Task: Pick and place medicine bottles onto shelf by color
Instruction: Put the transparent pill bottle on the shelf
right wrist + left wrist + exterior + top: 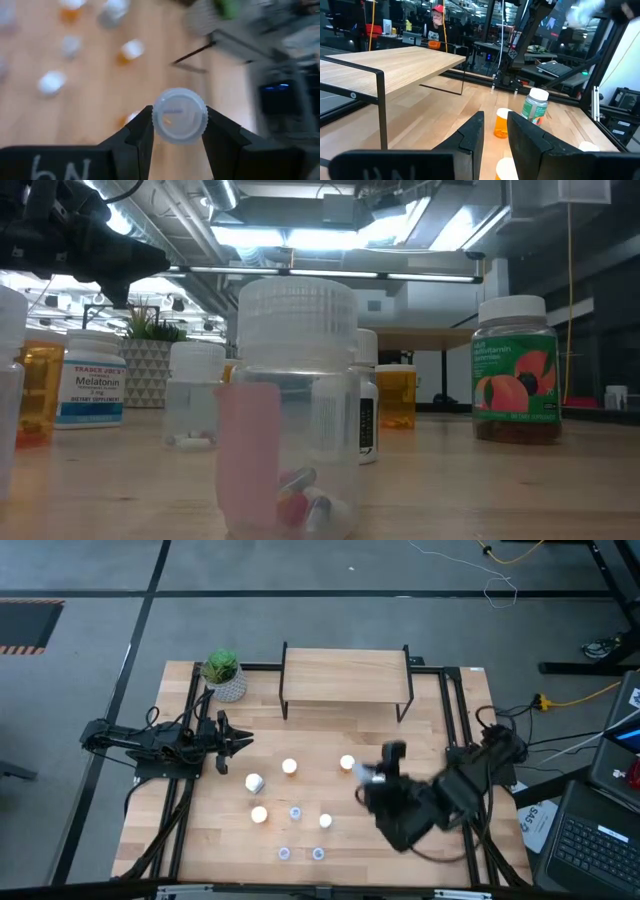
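Observation:
My right gripper [374, 778] hangs above the table's right middle, shut on a small bottle with a ridged whitish cap [179, 121]. Several medicine bottles stand loose on the wooden table: orange ones with white caps [290, 767], [259, 814], a white one [254, 782], small clear ones [296, 812], [284, 853], and a greenish one [536, 105]. The shelf [345, 675], light wood on thin black legs, stands at the far middle with nothing on top. My left gripper [240, 741] waits at the table's left, narrowly open, with nothing between its fingers [470, 137]. My right gripper pinches the bottle between its two fingers at the cap's opposite sides [159, 125]. The cap's top faces back along the fingers toward the wrist. The fingers slant downward from the table's right side. The bottle is lifted clear of the table.
A green plant in a white pot [222, 675] stands at the far left beside the shelf. A clear bottle [297, 410] stands close to the table's near edge. A laptop [590, 840] sits off the table's right edge. People show in the room behind.

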Robot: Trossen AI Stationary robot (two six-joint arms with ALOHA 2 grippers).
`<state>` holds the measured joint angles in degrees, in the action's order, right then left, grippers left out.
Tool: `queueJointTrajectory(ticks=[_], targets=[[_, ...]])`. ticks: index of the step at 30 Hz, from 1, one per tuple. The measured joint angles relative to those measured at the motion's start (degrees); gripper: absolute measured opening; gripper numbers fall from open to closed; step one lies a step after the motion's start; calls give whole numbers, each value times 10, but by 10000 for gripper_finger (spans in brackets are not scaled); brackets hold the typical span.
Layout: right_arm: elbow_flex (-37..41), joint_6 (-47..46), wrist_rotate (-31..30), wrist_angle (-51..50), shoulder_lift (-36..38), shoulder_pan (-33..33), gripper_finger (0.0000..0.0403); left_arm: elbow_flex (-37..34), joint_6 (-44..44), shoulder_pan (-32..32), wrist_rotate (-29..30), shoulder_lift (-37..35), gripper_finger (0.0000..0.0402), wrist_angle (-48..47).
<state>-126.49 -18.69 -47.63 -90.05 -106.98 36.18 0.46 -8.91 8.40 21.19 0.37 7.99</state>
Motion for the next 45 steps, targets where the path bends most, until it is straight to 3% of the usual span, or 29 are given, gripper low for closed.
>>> queueJointTrajectory(ticks=[4, 10, 16, 22, 28, 32, 37, 45], targets=[[-55, 52, -37, 3, 0, -57, 139, 0, 0, 0, 0, 0, 80, 0], [-86, 138, -12, 0, 0, -197, 139, 0, 0, 0, 0, 0, 80, 0], [-71, 182, 156, 32, 0, -397, 140, 0, 0, 0, 0, 0, 80, 0], [-61, 221, 281, 63, -1, -597, 140, 0, 0, 0, 0, 0, 80, 0], [-55, 271, 429, 64, -1, -746, 140, 0, 0, 0, 1, 0, 80, 0], [-18, 295, 494, 95, -1, -802, 140, 0, 2, 0, 7, 0, 80, 0], [73, 297, 497, 121, -2, -832, 140, 0, 3, 0, 7, 0, 80, 2], [175, 307, 499, 149, -1, -820, 140, 0, 5, 0, 17, 0, 80, 2]])
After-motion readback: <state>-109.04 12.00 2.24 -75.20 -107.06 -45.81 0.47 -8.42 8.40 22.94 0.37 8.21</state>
